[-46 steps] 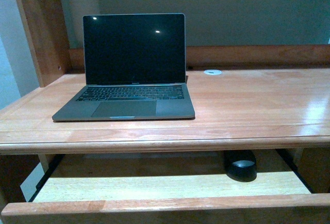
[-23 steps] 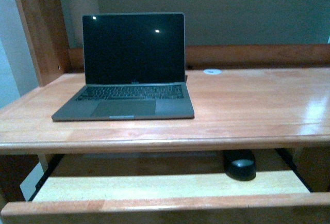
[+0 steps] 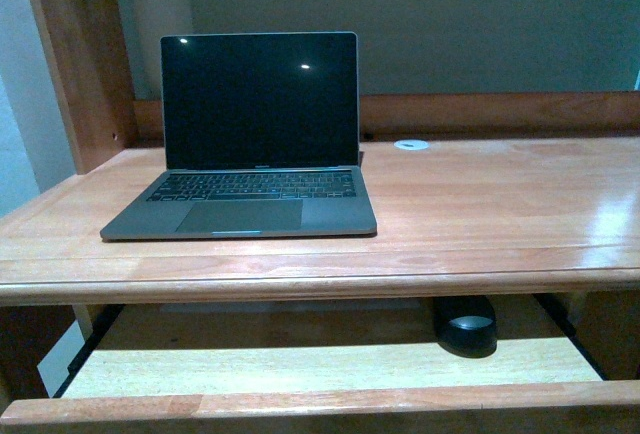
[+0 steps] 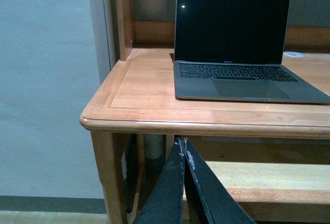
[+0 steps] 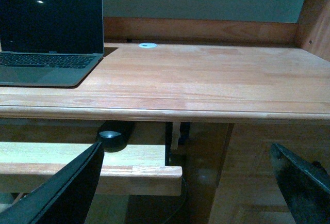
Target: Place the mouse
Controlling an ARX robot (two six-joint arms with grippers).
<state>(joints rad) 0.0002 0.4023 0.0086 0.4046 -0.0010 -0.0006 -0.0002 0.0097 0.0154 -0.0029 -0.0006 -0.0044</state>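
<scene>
on pale wooden tray (image 3: pixel 300 364), smooth oval mouse (image 3: pixel 467 331)

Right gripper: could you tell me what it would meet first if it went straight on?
The right gripper would probably meet the sliding tray at its corner, or slip into the dark gap beside it; depth is unclear. The mouse lies aside.
</scene>
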